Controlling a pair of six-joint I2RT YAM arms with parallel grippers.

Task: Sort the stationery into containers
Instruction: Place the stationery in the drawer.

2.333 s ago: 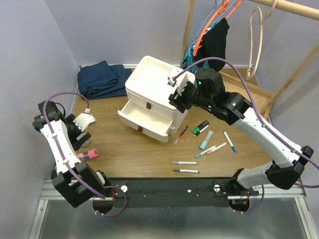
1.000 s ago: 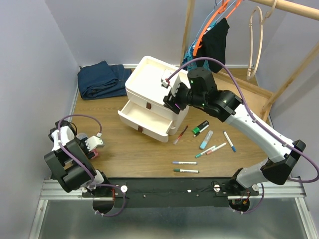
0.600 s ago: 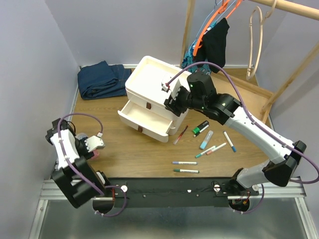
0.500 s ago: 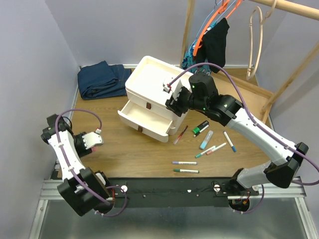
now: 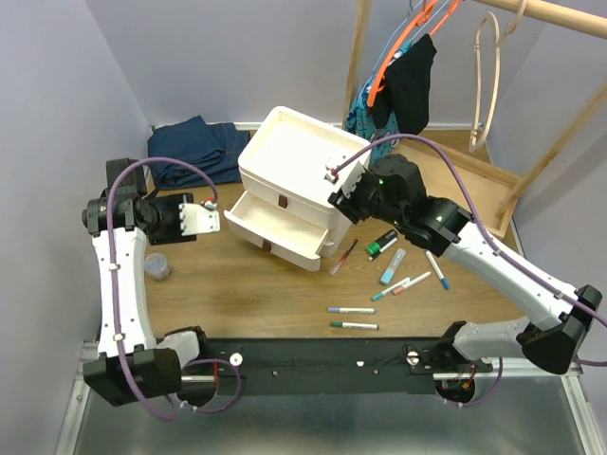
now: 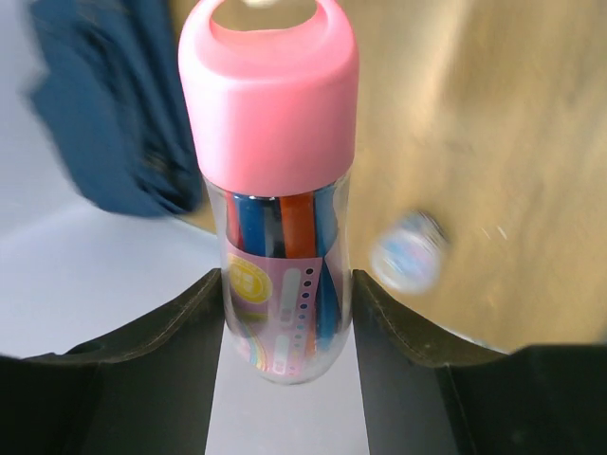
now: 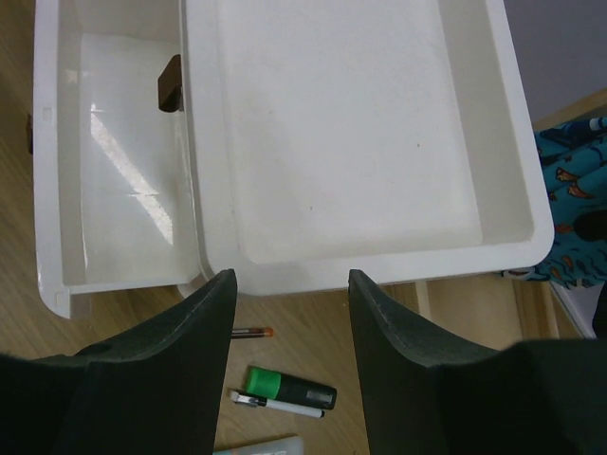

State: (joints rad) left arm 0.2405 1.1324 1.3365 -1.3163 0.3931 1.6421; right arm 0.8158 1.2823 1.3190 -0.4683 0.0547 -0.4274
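Stationery lies mostly loose on the worktop [image 5: 237, 284] right of the white drawer stack [image 5: 285, 194], whose bottom drawer [image 7: 114, 161] stands pulled out: a black-green marker [image 5: 382, 243], a red pen [image 5: 343, 256] and slim white markers [image 5: 353, 310]. The left claw [image 6: 285, 313] grips a pink-capped tube of pens [image 6: 280, 190] beside folded blue cloth [image 5: 194, 150]. The right claw [image 7: 289, 284] hangs wide above the stack's tray-like top [image 7: 351, 123], holding nothing.
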